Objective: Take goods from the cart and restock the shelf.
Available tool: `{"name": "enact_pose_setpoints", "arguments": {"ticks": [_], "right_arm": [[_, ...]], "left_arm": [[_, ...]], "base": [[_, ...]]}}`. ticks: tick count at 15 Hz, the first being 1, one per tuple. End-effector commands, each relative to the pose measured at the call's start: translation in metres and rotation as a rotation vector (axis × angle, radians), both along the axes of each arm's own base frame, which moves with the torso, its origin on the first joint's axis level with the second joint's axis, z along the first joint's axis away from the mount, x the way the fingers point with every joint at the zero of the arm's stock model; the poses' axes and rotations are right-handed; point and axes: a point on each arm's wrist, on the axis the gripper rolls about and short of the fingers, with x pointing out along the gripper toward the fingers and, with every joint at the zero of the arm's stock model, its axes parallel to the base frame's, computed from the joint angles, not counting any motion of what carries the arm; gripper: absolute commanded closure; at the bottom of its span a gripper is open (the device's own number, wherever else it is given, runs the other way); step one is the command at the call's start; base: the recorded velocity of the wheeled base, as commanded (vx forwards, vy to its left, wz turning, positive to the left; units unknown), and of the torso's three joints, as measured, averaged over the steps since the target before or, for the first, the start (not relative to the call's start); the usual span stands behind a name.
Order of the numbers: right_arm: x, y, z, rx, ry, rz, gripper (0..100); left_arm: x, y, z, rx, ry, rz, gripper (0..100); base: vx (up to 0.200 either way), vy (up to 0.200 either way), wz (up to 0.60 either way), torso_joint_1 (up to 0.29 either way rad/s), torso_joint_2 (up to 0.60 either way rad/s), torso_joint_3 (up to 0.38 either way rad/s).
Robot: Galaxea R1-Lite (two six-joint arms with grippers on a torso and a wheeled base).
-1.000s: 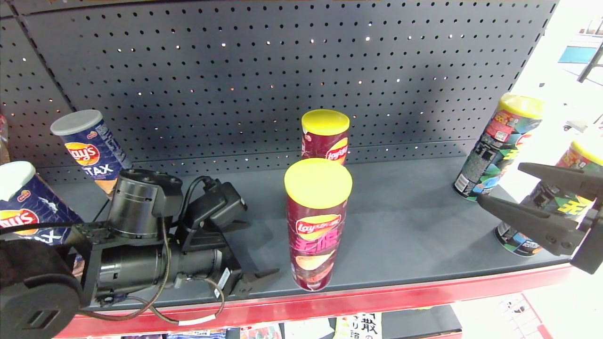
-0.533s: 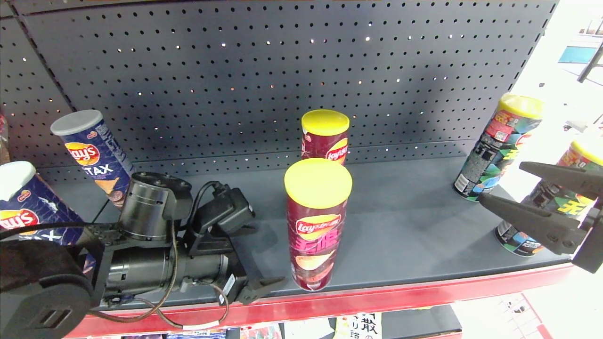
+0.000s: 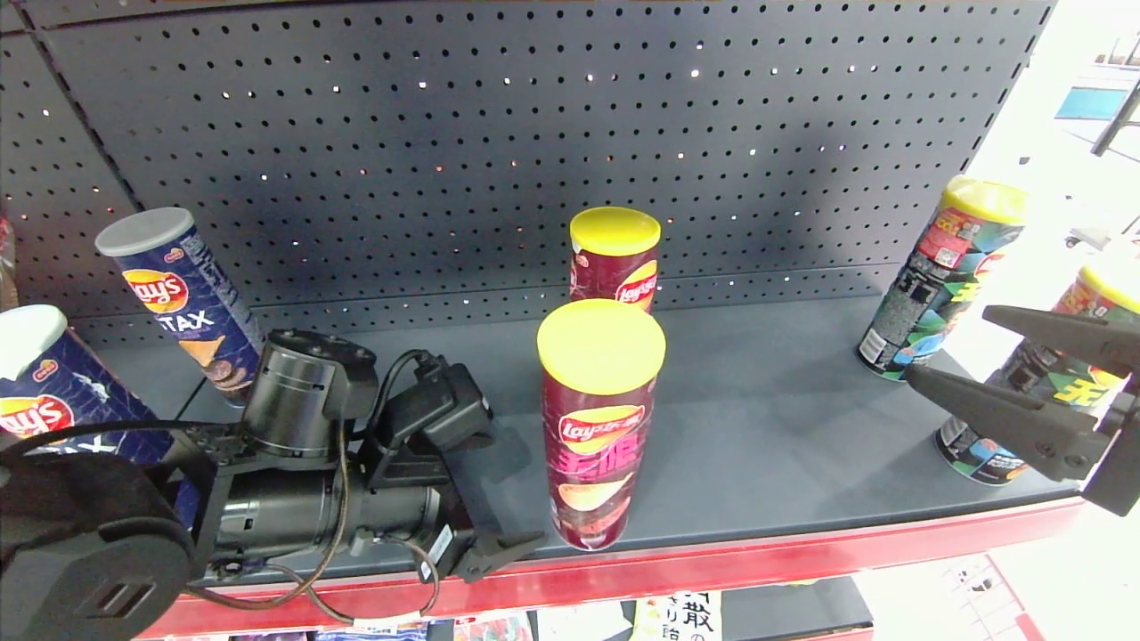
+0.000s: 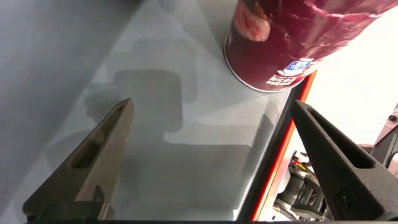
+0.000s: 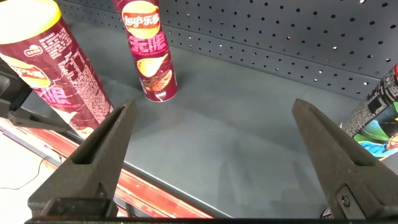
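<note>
Maroon and yellow-lidded, the front can (image 3: 598, 427) stands upright at the shelf's (image 3: 766, 418) front edge, with a second maroon can (image 3: 614, 258) behind it against the back panel. Neither has shifted over the past second.

What has changed is the left arm: it has slid along the front edge toward the front can. The left pincer (image 4: 212, 106) is spread wide and empty, low over the shelf, with the can's base just beyond its tips, not yet between them.

The right pincer (image 3: 948, 347) has stayed put near the shelf's right end, also spread and empty, in front of the black-and-green cans (image 3: 944, 276).

This looks like an approach to shift or straighten the placed can, not a retreat. With both pincers empty, the next item is yet to be fetched.
</note>
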Motion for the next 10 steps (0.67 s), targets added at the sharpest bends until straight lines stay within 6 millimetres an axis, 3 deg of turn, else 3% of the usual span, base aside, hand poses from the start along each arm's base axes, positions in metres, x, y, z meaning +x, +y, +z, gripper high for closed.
{"name": "enact_pose_setpoints", "arguments": {"ticks": [1,10], "right_arm": [[0.0,0.0,0.0,0.0,0.0,0.001,0],[-0.0003,-0.0002,0.0008,0.002,-0.004,0.001,0]], "left_arm": [[0.0029,-0.0025,-0.0022,0.004,0.005,-0.003,0],[0.01,-0.007,-0.0017,0.003,-0.002,0.005,0]], "base": [[0.0,0.0,0.0,0.0,0.0,0.0],[0.0,0.0,0.0,0.0,0.0,0.0]]}}
